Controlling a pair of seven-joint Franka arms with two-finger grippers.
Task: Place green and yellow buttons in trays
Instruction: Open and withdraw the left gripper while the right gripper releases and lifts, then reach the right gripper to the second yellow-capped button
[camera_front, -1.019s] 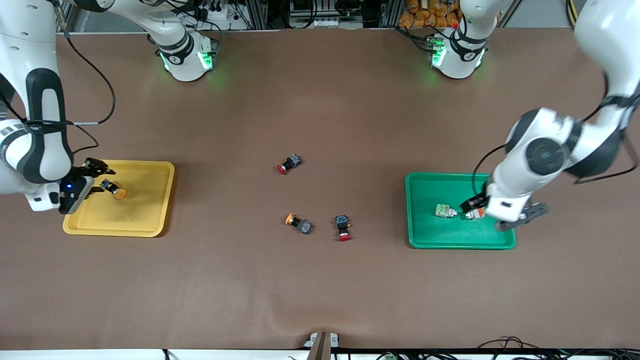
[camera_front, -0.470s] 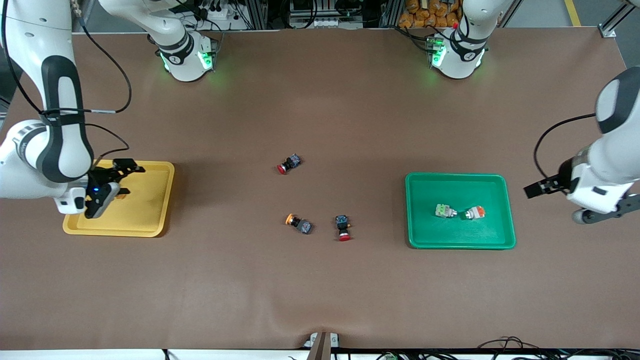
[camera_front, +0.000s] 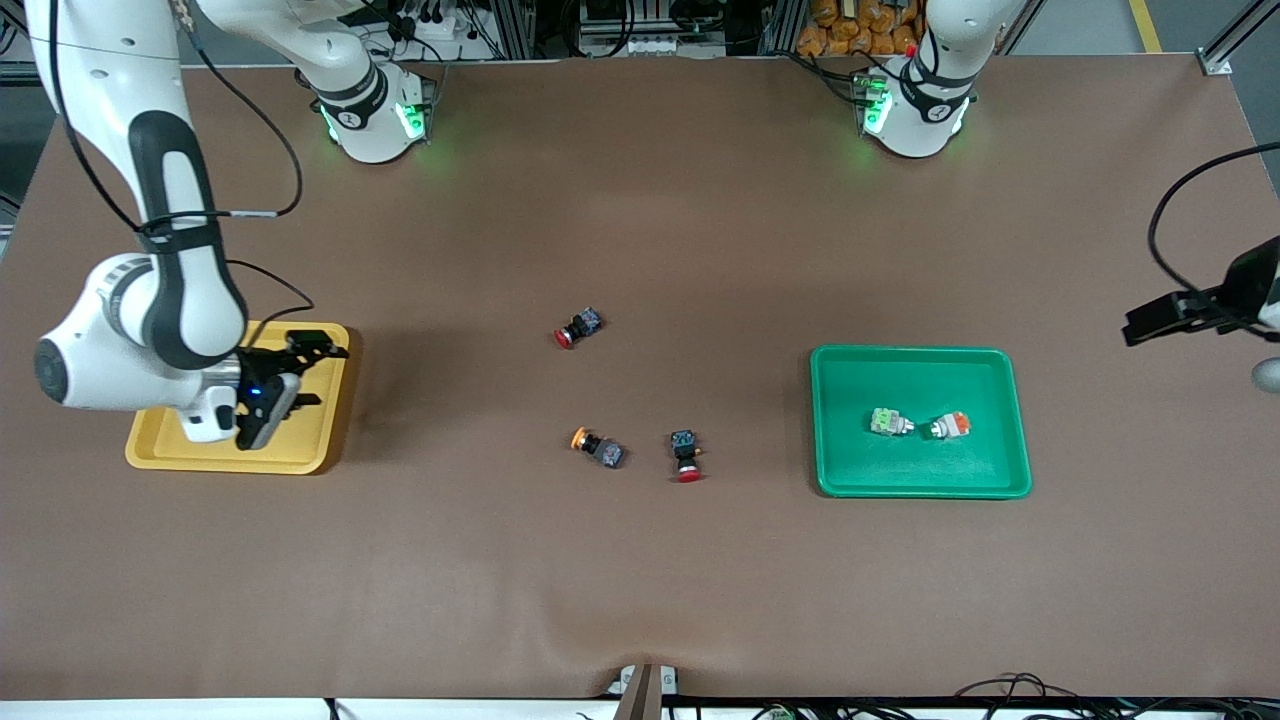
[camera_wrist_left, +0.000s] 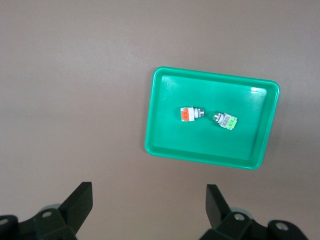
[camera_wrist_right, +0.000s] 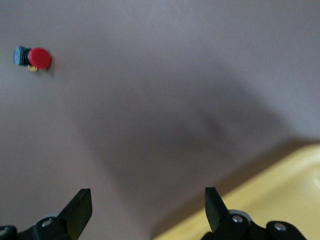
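Note:
The green tray (camera_front: 830, 420) (camera_wrist_left: 165, 135) holds two pale-bodied buttons, one with a green block (camera_front: 886, 422) (camera_wrist_left: 226, 120) and one with an orange block (camera_front: 952, 426) (camera_wrist_left: 190, 114). My left gripper (camera_front: 1165, 318) (camera_wrist_left: 149, 200) hangs open and empty over bare table, toward the left arm's end from that tray. Over the yellow tray's (camera_front: 300, 455) (camera_wrist_right: 285, 195) rim hangs my right gripper (camera_front: 305, 372) (camera_wrist_right: 148, 207), open and empty. The right arm hides most of that tray's inside. A black button with an orange-yellow cap (camera_front: 597, 445) lies mid-table.
Two black switches with red caps lie mid-table, one (camera_front: 578, 328) farther from the front camera and one (camera_front: 685, 455) beside the yellow-capped button. The right wrist view shows a red-capped switch (camera_wrist_right: 34, 58) on the brown mat.
My left arm has pulled away from the green tray toward its own end of the table. My right gripper let go of a yellow-capped button in the yellow tray and moved toward the table's middle.

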